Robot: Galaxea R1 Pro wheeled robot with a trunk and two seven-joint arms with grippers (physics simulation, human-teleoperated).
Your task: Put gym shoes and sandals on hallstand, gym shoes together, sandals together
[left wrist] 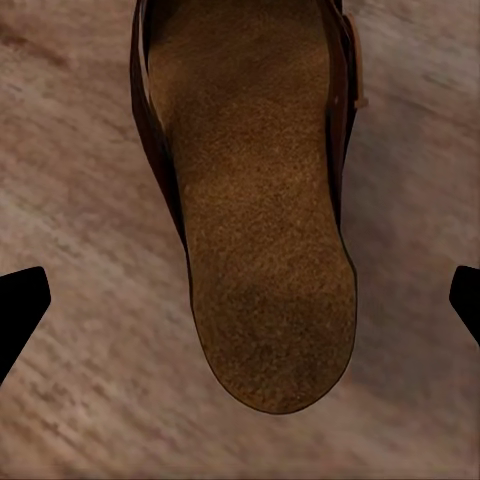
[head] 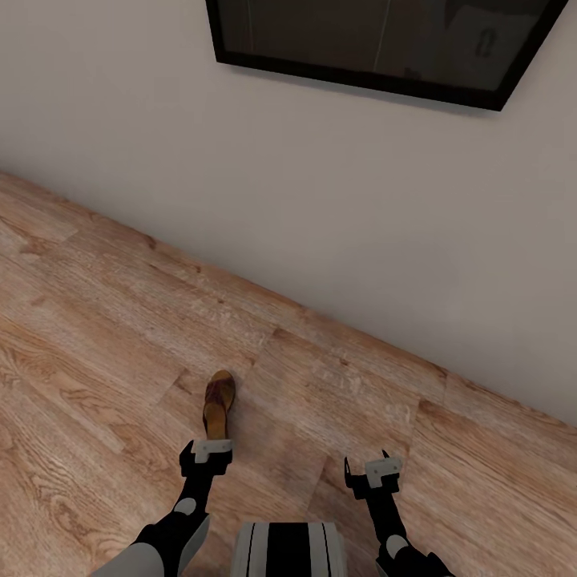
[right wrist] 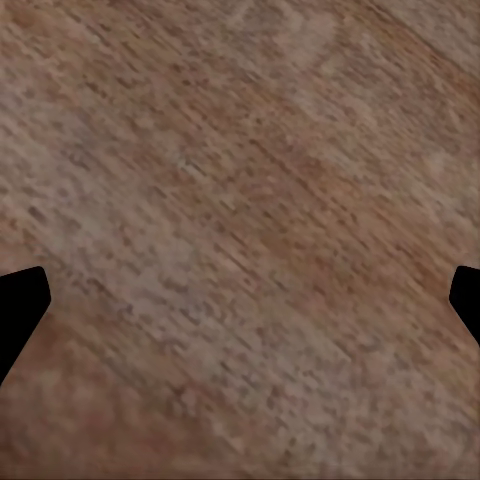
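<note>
- We have one sandal [head: 218, 405] lying flat on the floor [head: 96, 353], directly under and just ahead of our left gripper [head: 207, 458]; its heel end points toward the jaws and its strap end away from them.
- Through the left wrist camera the tan footbed [left wrist: 262, 240] sits between the two jaw tips, which stand wide at either edge, nothing held.
- Our right gripper [head: 373, 474] hangs over bare floor [right wrist: 240, 230], well apart from the sandal, jaws likewise wide and empty.
- The wall [head: 320, 200] runs beyond the sandal, with a dark framed panel [head: 385, 44] higher up.
- We judge the step in hand to be picking up this sandal with the left arm; the grasp is not yet made.
- The next move calls for lowering the left jaws so they straddle the sole's sides, then closing. The sandal is flat and thin, so we expect the tips must reach almost to the floor to get a grip.
</note>
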